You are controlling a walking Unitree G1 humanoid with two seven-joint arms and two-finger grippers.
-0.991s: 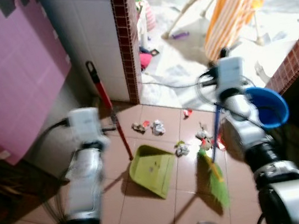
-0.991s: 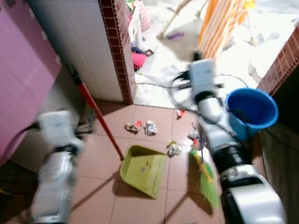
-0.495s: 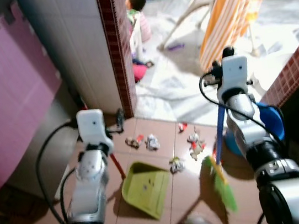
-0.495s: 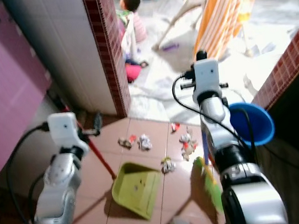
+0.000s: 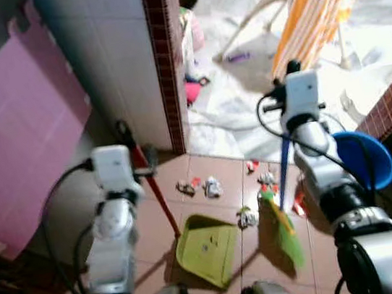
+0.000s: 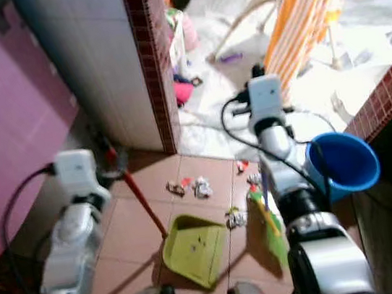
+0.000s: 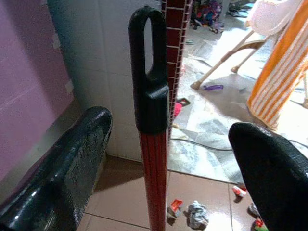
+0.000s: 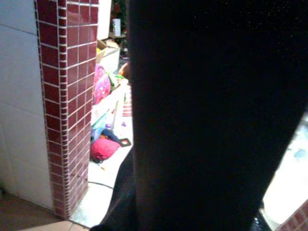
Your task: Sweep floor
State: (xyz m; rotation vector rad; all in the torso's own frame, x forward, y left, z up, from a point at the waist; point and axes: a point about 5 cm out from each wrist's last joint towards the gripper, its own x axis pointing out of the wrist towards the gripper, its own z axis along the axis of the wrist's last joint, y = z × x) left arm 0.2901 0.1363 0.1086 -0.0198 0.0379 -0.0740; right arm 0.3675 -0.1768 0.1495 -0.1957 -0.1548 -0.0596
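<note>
broom sits closer to the scraps than before. left claw gapes around red handle; right claw's state i cannot tell. dustpan lies beside.

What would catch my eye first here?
A lime dustpan lies on the tiled floor between the robot's arms, with its red handle standing between the left gripper's open fingers. The green broom is on the right, near crumpled litter and a blue bucket.
</note>
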